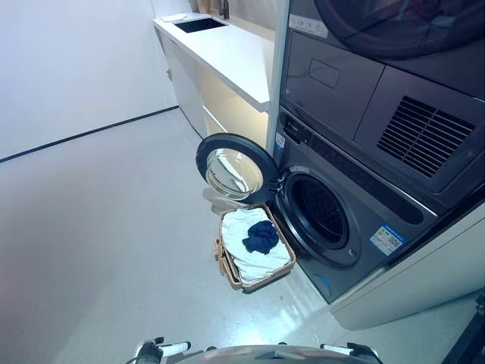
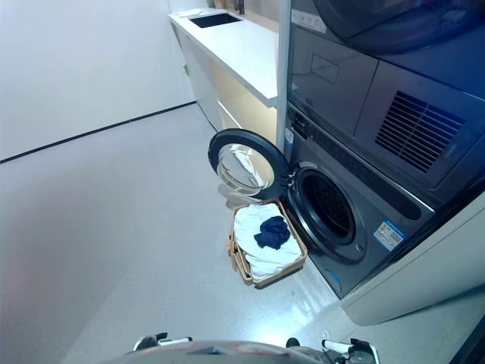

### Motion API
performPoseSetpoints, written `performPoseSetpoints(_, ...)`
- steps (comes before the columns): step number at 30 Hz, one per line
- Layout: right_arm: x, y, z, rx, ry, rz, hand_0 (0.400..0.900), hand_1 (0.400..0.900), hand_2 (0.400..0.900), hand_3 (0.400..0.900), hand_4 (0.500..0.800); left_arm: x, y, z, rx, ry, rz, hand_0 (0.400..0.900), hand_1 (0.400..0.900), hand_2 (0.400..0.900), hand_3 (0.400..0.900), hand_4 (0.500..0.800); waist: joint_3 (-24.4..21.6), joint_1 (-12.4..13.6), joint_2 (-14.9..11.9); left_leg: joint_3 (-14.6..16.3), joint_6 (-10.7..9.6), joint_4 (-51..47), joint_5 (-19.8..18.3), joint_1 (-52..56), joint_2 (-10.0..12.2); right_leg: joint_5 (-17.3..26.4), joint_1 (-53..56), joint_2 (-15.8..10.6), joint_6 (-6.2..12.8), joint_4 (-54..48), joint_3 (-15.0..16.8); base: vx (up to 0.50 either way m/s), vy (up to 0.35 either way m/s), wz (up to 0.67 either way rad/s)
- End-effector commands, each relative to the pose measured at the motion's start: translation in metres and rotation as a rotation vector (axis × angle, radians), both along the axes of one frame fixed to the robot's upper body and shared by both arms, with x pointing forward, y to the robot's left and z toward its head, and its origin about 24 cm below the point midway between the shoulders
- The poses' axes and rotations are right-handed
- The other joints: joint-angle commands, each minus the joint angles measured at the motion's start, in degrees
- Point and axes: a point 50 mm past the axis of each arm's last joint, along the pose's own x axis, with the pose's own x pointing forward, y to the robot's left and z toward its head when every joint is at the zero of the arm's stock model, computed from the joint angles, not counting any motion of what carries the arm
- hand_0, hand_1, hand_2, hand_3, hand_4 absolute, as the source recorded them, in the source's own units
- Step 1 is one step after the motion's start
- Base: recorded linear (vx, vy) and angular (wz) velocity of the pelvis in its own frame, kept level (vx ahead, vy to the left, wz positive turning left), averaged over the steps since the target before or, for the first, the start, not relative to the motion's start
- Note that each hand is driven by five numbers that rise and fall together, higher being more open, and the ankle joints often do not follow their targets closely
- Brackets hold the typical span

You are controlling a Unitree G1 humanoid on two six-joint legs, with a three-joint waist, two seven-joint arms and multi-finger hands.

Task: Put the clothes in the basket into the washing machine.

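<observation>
A brown basket stands on the grey floor just in front of the washing machine. White clothes fill the basket, with a dark blue garment on top. The machine's round door is swung open to the left, above the basket's far end. The dark drum opening shows to the right of the basket. The basket also shows in the right eye view. The tips of both hands show at the bottom edge of both views.
A second machine is stacked above the washer. A white counter with a dark sink runs along the back, left of the machines. A white wall stands at the far left, with open floor before it.
</observation>
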Motion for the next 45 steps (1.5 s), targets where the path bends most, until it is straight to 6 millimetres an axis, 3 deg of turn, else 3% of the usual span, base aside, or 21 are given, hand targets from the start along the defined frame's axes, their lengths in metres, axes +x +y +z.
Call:
performPoseSetpoints(1,0.040,-0.008,0.011,-0.044,-0.111,0.025,0.900,0.900,0.900,0.900,0.800,0.033,0.006,0.007,0.034,-0.079,0.014,0.900,0.900,0.900,0.900,0.800,4.6,0.3,-2.5,-1.7,-0.4,7.1,-4.0,-1.9,-1.9,-4.9,-0.7,0.5,0.05,7.0,0.3,-0.03,-0.169,0.09)
performPoseSetpoints(3,0.045,-0.010,0.013,-0.049,-0.132,0.017,0.900,0.900,0.900,0.900,0.800,0.037,0.005,0.008,0.025,-0.096,0.033,0.900,0.900,0.900,0.900,0.800,6.1,0.6,-2.9,-1.9,-1.2,14.5,-4.4,-5.4,-2.7,-5.4,-0.5,0.2,-0.48,7.7,0.0,-0.03,-0.180,0.15)
performPoseSetpoints(5,0.045,-0.012,0.014,-0.051,-0.140,0.013,0.900,0.900,0.900,0.900,0.800,0.039,0.004,0.009,0.014,-0.111,0.048,0.900,0.900,0.900,0.900,0.800,7.8,1.2,-3.5,-2.9,-2.0,23.1,-2.1,-9.7,-3.3,-5.7,-0.1,-0.1,-1.18,8.4,-0.3,0.00,-0.156,0.14)
performPoseSetpoints(6,0.045,-0.012,0.014,-0.051,-0.140,0.013,0.900,0.900,0.900,0.900,0.800,0.039,0.004,0.009,0.014,-0.111,0.048,0.900,0.900,0.900,0.900,0.800,7.8,1.1,-3.4,-3.0,-2.0,23.3,-2.2,-10.0,-3.3,-5.7,-0.2,-0.1,-1.19,8.4,-0.4,0.01,-0.158,0.05)
performPoseSetpoints(7,0.049,-0.014,0.016,-0.061,-0.159,0.015,0.900,0.900,0.900,0.900,0.800,0.037,0.004,0.008,0.008,-0.111,0.075,0.900,0.900,0.900,0.900,0.800,9.5,1.8,-3.9,-3.4,-2.3,29.4,0.6,-13.5,-3.6,-6.0,0.2,-0.3,-1.83,9.0,-0.4,0.00,-0.099,0.03)
performPoseSetpoints(10,0.052,-0.014,0.017,-0.066,-0.162,0.017,0.900,0.900,0.900,0.900,0.800,0.032,0.005,0.007,0.006,-0.103,0.112,0.900,0.900,0.900,0.900,0.800,10.2,2.4,-4.1,-3.9,-1.7,32.5,0.6,-16.5,-4.2,-6.8,0.5,-0.4,-2.34,9.6,-0.1,0.08,-0.074,-0.10)
performPoseSetpoints(11,0.056,-0.014,0.018,-0.071,-0.168,0.025,0.900,0.900,0.900,0.900,0.800,0.027,0.005,0.006,-0.003,-0.098,0.148,0.900,0.900,0.900,0.900,0.800,9.9,2.9,-3.6,-3.9,-0.9,28.4,-0.5,-18.1,-5.3,-7.6,1.3,0.0,-2.19,9.2,0.6,0.26,0.005,-0.31)
performPoseSetpoints(14,0.061,-0.012,0.019,-0.073,-0.180,0.045,0.900,0.900,0.900,0.900,0.800,0.024,0.005,0.005,-0.004,-0.100,0.168,0.900,0.900,0.900,0.900,0.800,9.2,3.8,-3.0,-3.4,-0.5,19.4,0.2,-18.2,-4.9,-8.6,3.2,0.9,-1.69,7.9,1.6,0.25,0.051,-0.30)
performPoseSetpoints(18,0.067,-0.010,0.021,-0.081,-0.194,0.076,0.900,0.900,0.900,0.900,0.800,0.020,0.001,0.004,-0.002,-0.093,0.170,0.900,0.900,0.900,0.900,0.800,8.9,5.1,-2.0,-3.4,-2.4,5.4,6.2,-19.9,-0.9,-10.7,6.9,1.5,-0.76,6.3,3.1,0.29,0.109,-0.23)
performPoseSetpoints(22,0.066,-0.003,0.018,-0.057,-0.192,0.079,0.900,0.900,0.900,0.900,0.800,0.012,0.004,0.003,0.007,-0.071,0.187,0.900,0.900,0.900,0.900,0.800,7.2,6.8,-2.7,-2.0,-3.3,4.1,9.0,-19.9,1.7,-12.3,11.6,0.0,0.75,4.2,5.5,0.40,0.223,-0.40)
performPoseSetpoints(28,0.074,0.016,0.015,-0.006,-0.212,0.095,0.900,0.900,0.900,0.900,0.800,0.024,0.025,0.010,0.063,-0.094,0.152,0.900,0.900,0.900,0.900,0.800,5.2,7.9,-7.3,-0.1,-0.1,10.3,4.7,-23.5,-1.1,-9.8,7.4,-4.5,3.70,6.9,6.9,0.29,0.268,-0.15)
performPoseSetpoints(30,0.084,0.025,0.017,0.012,-0.254,0.095,0.900,0.900,0.900,0.900,0.800,0.028,0.035,0.013,0.097,-0.098,0.136,0.900,0.900,0.900,0.900,0.800,5.1,8.2,-9.5,0.3,1.8,9.7,2.6,-23.1,-2.8,-4.3,3.7,-5.3,5.15,12.6,7.1,0.27,0.286,-0.06)
performPoseSetpoints(31,0.084,0.025,0.017,0.011,-0.254,0.095,0.900,0.900,0.900,0.900,0.800,0.028,0.035,0.013,0.097,-0.098,0.136,0.900,0.900,0.900,0.900,0.800,5.0,8.2,-9.3,0.3,1.8,9.7,2.7,-23.3,-2.6,-4.1,3.4,-5.1,5.12,12.6,7.2,0.22,0.253,-0.05)
performPoseSetpoints(33,0.092,0.029,0.020,0.023,-0.285,0.101,0.900,0.900,0.900,0.900,0.800,0.033,0.041,0.016,0.113,-0.110,0.134,0.900,0.900,0.900,0.900,0.800,5.8,8.0,-9.7,-0.2,2.9,8.6,1.4,-21.8,-3.4,0.9,-0.5,-5.2,5.61,19.9,6.5,0.15,0.222,0.03)
performPoseSetpoints(36,0.102,0.033,0.024,0.026,-0.333,0.113,0.900,0.900,0.900,0.900,0.800,0.035,0.043,0.018,0.120,-0.114,0.134,0.900,0.900,0.900,0.900,0.800,7.9,7.1,-8.2,-0.8,4.6,7.7,-0.6,-17.4,-4.6,5.1,-4.5,-7.0,4.03,29.2,2.2,0.18,0.307,0.08)
performPoseSetpoints(37,0.107,0.035,0.026,0.028,-0.354,0.126,0.900,0.900,0.900,0.900,0.800,0.033,0.043,0.017,0.123,-0.104,0.132,0.900,0.900,0.900,0.900,0.800,8.7,6.6,-6.9,-0.9,5.1,7.0,-1.6,-14.7,-4.8,4.4,-6.8,-7.5,3.34,31.8,-0.1,0.18,0.241,0.09)
performPoseSetpoints(38,0.107,0.035,0.026,0.028,-0.354,0.126,0.900,0.900,0.900,0.900,0.800,0.033,0.043,0.017,0.122,-0.103,0.133,0.900,0.900,0.900,0.900,0.800,8.9,6.5,-6.9,-0.9,5.1,7.0,-1.6,-14.4,-4.9,4.3,-6.6,-7.6,3.35,31.9,-0.1,0.27,0.235,0.18)
performPoseSetpoints(39,0.109,0.034,0.028,0.024,-0.370,0.119,0.900,0.900,0.900,0.900,0.800,0.032,0.044,0.017,0.129,-0.099,0.124,0.900,0.900,0.900,0.900,0.800,8.8,5.7,-6.2,-0.9,5.0,5.1,-1.5,-12.2,-4.9,2.5,-9.0,-6.1,3.15,30.6,-1.1,0.19,0.107,0.19)
performPoseSetpoints(43,0.116,0.034,0.033,0.022,-0.420,0.109,0.900,0.900,0.900,0.900,0.800,0.039,0.043,0.019,0.133,-0.109,0.102,0.900,0.900,0.900,0.900,0.800,9.6,4.0,-5.6,-1.6,4.3,2.6,-1.1,-9.2,-4.5,-3.0,-12.6,-2.4,2.81,24.6,-0.9,0.15,0.044,0.20)
performPoseSetpoints(45,0.119,0.033,0.035,0.016,-0.442,0.109,0.900,0.900,0.900,0.900,0.800,0.044,0.043,0.020,0.138,-0.121,0.092,0.900,0.900,0.900,0.900,0.800,10.0,3.4,-5.9,-2.1,3.9,1.9,-1.3,-8.0,-4.8,-2.5,-12.7,-1.8,3.30,18.5,0.1,0.19,-0.049,0.32)
